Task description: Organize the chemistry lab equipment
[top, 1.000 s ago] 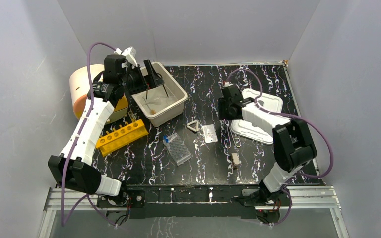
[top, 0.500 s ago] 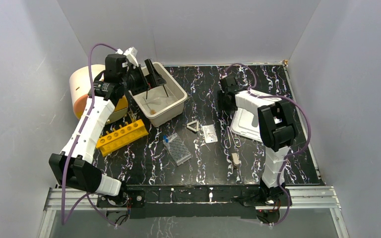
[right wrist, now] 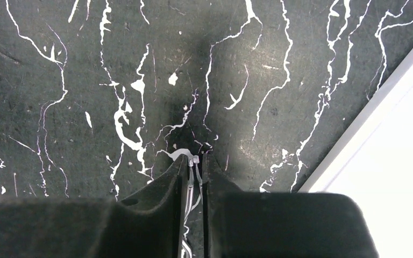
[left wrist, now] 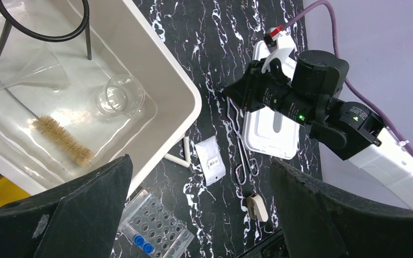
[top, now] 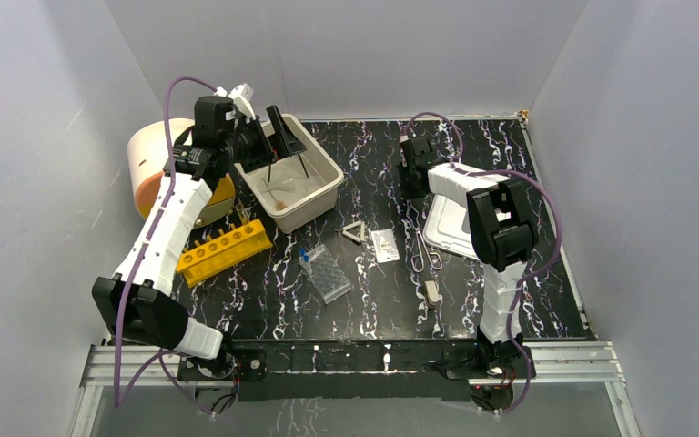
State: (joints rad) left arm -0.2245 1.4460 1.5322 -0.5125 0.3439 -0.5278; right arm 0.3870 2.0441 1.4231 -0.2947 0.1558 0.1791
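My left gripper [top: 268, 144] hangs open and empty over the beige tub [top: 320, 188]. In the left wrist view [left wrist: 199, 172] the tub holds the black wire stand [left wrist: 43, 36], a small clear beaker [left wrist: 119, 95], a bristle brush [left wrist: 62, 141] and a clear funnel [left wrist: 27, 75]. My right gripper [top: 410, 177] is low at the back middle, shut on the far tip of the metal wire tongs [right wrist: 192, 177]; the rest of them trails toward the front [top: 423, 248]. On the mat lie the yellow tube rack [top: 224, 250], the clear well tray [top: 326, 273] and the white triangle [top: 354, 231].
A small plastic bag [top: 384, 245] and a beige clip [top: 431, 292] lie mid-mat. The white lid [top: 450, 223] sits right of my right gripper. An orange and white drum [top: 155, 168] stands behind my left arm. Grey walls close in on three sides.
My right arm has swung left and its gripper has moved toward the back of the table and closed. The left arm has barely moved.
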